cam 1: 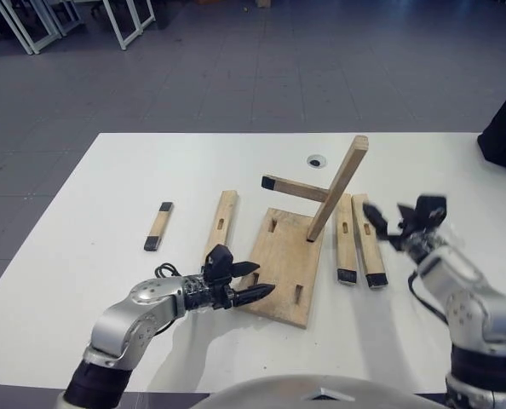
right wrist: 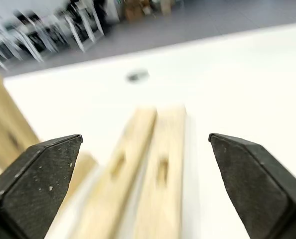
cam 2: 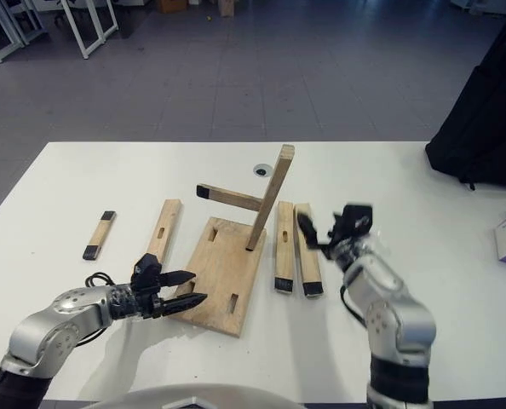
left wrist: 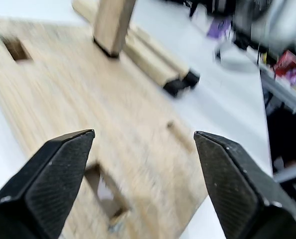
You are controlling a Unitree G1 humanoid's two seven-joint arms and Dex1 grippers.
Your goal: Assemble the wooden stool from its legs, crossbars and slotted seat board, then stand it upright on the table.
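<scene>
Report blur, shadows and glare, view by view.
Left wrist view: seat board and upright leg smeared, jaws crisp. Right wrist view: two loose legs and the room behind blurred, jaws crisp. Eye views: mostly sharp, even light, faint soft shadow along the seat board's edge, no glare on the table.

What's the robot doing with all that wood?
It is building a wooden stool, and is early on. The seat board lies flat on the table with one leg standing, leaning, in a slot, a crossbar jutting from its side. Two legs lie right of the board, a third leg and a short crossbar left of it. Both pincers are open and empty: the left pincer by the board's left edge, the right pincer by the two loose legs.
</scene>
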